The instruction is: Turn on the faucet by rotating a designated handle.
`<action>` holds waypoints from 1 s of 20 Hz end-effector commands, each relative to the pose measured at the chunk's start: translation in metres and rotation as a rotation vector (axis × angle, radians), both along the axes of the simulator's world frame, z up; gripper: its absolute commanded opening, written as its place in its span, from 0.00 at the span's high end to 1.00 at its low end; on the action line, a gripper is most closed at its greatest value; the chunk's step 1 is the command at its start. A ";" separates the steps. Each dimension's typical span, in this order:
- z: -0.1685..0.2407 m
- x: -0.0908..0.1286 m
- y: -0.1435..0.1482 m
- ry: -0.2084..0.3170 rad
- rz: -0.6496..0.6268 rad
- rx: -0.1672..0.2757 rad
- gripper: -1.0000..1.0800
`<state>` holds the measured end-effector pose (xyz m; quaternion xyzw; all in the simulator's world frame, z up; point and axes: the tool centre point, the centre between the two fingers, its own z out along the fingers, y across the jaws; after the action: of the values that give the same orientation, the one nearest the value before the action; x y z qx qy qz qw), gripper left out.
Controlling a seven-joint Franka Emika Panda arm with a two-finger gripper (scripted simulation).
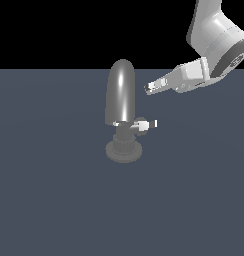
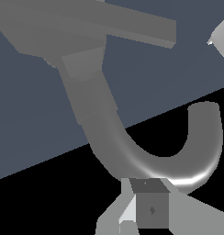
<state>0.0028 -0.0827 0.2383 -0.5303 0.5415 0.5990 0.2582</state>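
Observation:
The faucet (image 1: 121, 95) is a shiny grey fixture with a tall rounded spout on a short neck and a round ribbed base (image 1: 124, 150). The handle (image 1: 145, 125) is a short lever with a white tip that points to the exterior view's right from a hub by the neck. My gripper (image 1: 150, 88) hangs in the air above the handle and just right of the spout, touching neither. Its fingers look closed together and hold nothing. In the wrist view the faucet (image 2: 104, 124) shows as a curved grey pipe close ahead of the gripper (image 2: 148, 197).
The faucet stands on a flat dark blue-grey floor (image 1: 54, 200). My white arm (image 1: 214, 35) comes in from the exterior view's upper right. Nothing else is in view.

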 end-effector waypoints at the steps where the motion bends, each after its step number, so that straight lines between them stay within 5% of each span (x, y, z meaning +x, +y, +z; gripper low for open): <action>1: -0.017 -0.003 -0.004 0.060 -0.056 0.025 1.00; 10: -0.055 -0.017 -0.009 0.199 -0.186 0.082 1.00; 20: -0.062 -0.021 -0.008 0.223 -0.209 0.093 1.00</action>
<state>-0.0182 -0.0910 0.1766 -0.3891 0.5906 0.6484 0.2816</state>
